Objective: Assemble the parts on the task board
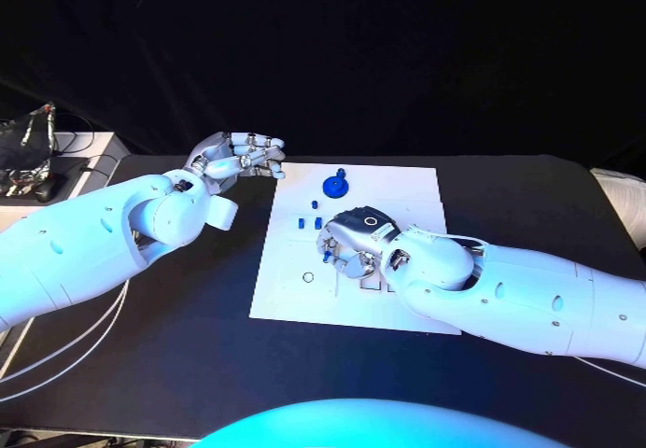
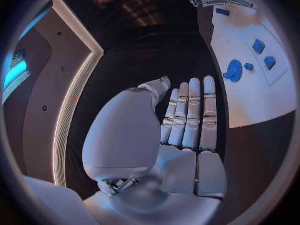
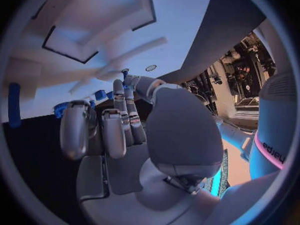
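Parts in blue lie scattered on the white task board [image 1: 303, 299], a flat rectangular plate set in the middle of the black counter [image 1: 175, 373]. Toward the board's twelve o'clock edge sits a round blue disc [image 1: 337, 187] with a small knob just beyond it. At about nine o'clock from the board's centre are small blue pegs [image 1: 299, 222], near one another but apart, one standing a little farther toward twelve. Thin outlines are drawn on the board's surface toward seven o'clock. In the left wrist view the disc [image 2: 233, 71] lies beside two squarish blue blocks [image 2: 258, 46] and a small blue piece.

Right hand [image 1: 353, 245] rests over the middle of the board, fingers curled down toward its surface; whether it grips anything cannot be told from the head view, and in the right wrist view its fingers [image 3: 115, 130] bend inward near blue pieces [image 3: 100, 95] without a clear hold.

Left hand [image 1: 240, 157] hovers off the board at about ten o'clock from its centre, above the counter just past the board's corner. Its fingers [image 2: 190, 115] are straight, side by side, holding nothing.
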You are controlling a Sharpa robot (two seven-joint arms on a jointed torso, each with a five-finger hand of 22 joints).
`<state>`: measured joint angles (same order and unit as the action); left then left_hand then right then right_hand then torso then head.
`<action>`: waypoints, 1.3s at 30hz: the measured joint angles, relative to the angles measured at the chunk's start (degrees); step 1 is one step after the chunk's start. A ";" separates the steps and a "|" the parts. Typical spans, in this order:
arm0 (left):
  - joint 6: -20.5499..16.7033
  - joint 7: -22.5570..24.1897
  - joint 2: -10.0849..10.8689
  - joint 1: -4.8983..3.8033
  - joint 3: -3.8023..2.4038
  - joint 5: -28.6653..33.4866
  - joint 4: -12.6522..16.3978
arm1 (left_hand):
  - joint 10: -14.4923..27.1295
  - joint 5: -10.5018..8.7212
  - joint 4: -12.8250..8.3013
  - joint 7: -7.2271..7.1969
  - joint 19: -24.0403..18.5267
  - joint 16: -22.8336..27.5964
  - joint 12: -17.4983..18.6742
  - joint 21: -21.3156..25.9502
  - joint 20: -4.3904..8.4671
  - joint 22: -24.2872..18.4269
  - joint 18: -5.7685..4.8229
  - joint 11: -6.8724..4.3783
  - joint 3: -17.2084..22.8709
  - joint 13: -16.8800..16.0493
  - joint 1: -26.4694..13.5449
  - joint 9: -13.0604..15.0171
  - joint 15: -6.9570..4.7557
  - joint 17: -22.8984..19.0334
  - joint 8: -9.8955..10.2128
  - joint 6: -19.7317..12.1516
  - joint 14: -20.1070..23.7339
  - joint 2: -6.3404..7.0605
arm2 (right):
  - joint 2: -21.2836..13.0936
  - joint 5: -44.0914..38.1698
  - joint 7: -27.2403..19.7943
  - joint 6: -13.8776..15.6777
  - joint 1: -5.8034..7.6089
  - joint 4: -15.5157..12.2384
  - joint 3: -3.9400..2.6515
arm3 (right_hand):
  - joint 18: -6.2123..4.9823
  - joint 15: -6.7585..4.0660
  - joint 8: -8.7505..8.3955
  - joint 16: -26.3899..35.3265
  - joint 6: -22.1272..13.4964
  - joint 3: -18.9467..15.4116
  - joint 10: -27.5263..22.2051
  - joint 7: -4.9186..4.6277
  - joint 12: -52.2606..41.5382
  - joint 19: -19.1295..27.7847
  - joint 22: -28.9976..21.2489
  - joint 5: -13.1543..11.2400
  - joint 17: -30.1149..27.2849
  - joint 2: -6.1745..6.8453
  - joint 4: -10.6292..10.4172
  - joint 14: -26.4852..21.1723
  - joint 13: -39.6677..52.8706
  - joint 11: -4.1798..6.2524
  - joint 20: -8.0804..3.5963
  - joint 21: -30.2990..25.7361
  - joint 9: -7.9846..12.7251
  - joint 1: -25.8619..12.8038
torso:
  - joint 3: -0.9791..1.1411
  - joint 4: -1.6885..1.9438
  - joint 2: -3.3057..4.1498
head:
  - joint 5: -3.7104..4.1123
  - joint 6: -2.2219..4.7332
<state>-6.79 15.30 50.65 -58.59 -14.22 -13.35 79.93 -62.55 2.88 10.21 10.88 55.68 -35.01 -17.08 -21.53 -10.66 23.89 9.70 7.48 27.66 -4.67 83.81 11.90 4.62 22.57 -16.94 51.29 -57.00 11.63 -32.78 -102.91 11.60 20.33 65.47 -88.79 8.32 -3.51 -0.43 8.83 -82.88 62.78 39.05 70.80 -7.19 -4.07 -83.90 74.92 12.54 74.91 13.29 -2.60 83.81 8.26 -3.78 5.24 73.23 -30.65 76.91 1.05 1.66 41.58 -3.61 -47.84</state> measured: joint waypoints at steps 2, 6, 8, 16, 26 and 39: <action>0.00 0.00 0.04 0.00 0.00 0.00 0.03 | 0.00 0.00 0.00 0.00 0.00 0.00 0.00 0.00 0.00 0.00 0.00 0.00 0.00 0.00 0.00 0.00 0.00 0.00 0.00 0.00 0.00 0.00 | 0.07 -0.12 0.00 -0.01 -0.01 0.16 0.00 | 0.00 0.00 -0.01 0.00 -0.03 0.00 0.00 -0.02 0.00 0.00 0.00 0.00 0.00 0.00 0.00 0.00 -0.02 0.00 0.00 0.00 0.03 0.00 | 0.00 -0.03 0.00 | -0.04 -0.07; 0.00 -0.01 0.07 0.00 0.00 0.00 0.15 | 0.00 0.00 0.00 0.00 0.00 0.00 0.00 0.00 0.00 0.00 0.00 0.00 0.00 0.00 0.00 0.00 0.00 0.00 0.00 0.00 0.00 0.00 | 0.14 -0.28 0.00 -0.26 -0.18 0.33 0.06 | 0.00 0.00 -0.07 0.00 -0.07 0.00 0.00 -0.05 0.00 0.00 0.00 0.00 0.00 0.00 0.00 0.00 -0.05 0.00 0.00 0.00 0.05 0.00 | 0.02 -0.05 -0.01 | -0.12 -0.26; 0.00 -0.01 0.09 0.00 0.00 0.00 0.18 | 0.00 0.00 0.00 0.00 0.00 0.00 0.00 0.00 0.00 0.00 0.01 0.00 0.00 0.00 0.00 0.00 0.00 -0.01 0.00 0.00 0.00 0.00 | 0.15 -0.34 0.00 -0.38 -0.23 0.33 0.07 | 0.00 0.00 0.04 0.00 -0.08 0.00 0.00 -0.04 0.00 0.00 -0.01 0.00 0.00 0.00 0.00 0.00 -0.05 0.00 0.00 0.00 0.01 0.00 | 0.04 -0.05 -0.02 | -0.16 -0.33; 0.00 -0.03 0.22 0.00 0.00 -0.01 0.23 | 0.00 0.00 -0.01 0.00 0.00 0.00 0.00 0.00 0.00 0.00 0.01 0.00 0.01 0.00 0.00 0.01 0.00 -0.01 0.00 0.00 0.00 0.00 | 0.10 -0.54 -0.02 -0.84 -0.28 0.20 0.04 | 0.00 0.00 0.25 0.00 -0.17 0.00 0.00 0.03 0.00 0.00 -0.01 -0.04 0.00 0.00 0.00 0.00 -0.04 0.00 0.00 0.00 -0.02 0.00 | 0.05 -0.06 -0.10 | -0.38 -0.70; 0.00 -0.06 0.27 0.00 0.00 -0.01 0.29 | 0.00 0.00 -0.01 0.00 0.00 0.00 0.00 0.00 0.00 0.00 0.00 0.00 0.01 0.00 0.00 0.01 0.00 -0.02 0.00 0.00 0.00 0.00 | 0.12 -0.61 -0.20 -1.02 -0.32 0.25 0.07 | 0.00 0.33 -1.28 0.17 -2.85 -0.42 -2.39 -1.11 0.44 0.01 -0.02 -0.09 -0.23 2.09 -0.05 0.30 -1.01 -1.06 0.01 -1.15 0.78 -2.09 | 0.03 -0.09 -0.10 | -0.42 -0.77; 0.08 -0.16 0.30 0.00 0.00 -0.02 0.34 | 0.00 0.00 -0.01 0.00 0.00 0.00 0.00 -0.01 0.00 0.00 0.00 0.00 0.01 0.00 0.00 -0.09 0.00 0.21 0.22 0.00 -0.01 0.00 | -0.07 0.16 -1.02 -0.59 -0.38 0.20 0.15 | -0.90 0.74 -4.65 1.46 -8.76 -12.27 -8.62 -0.19 -0.68 1.66 0.02 -4.70 -2.89 1.33 -1.68 0.31 -3.33 -1.62 1.02 -8.67 4.48 -1.33 | 0.00 -0.08 -0.16 | -0.27 -0.91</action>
<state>-6.71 15.14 50.95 -58.59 -14.22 -13.36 80.26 -62.56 2.88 10.20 10.87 55.69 -35.00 -17.08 -21.53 -10.66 23.89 9.70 7.48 27.66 -4.67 83.81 11.81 4.62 22.78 -16.71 51.29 -57.01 11.63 -32.85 -102.75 10.58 19.75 65.09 -88.59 8.47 -4.42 0.31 4.18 -81.42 54.02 26.78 62.18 -7.39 -4.74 -82.24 74.94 7.84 72.02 14.62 -4.28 84.12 4.92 -5.41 6.25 64.57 -26.16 75.57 1.05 1.58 41.42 -3.88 -48.75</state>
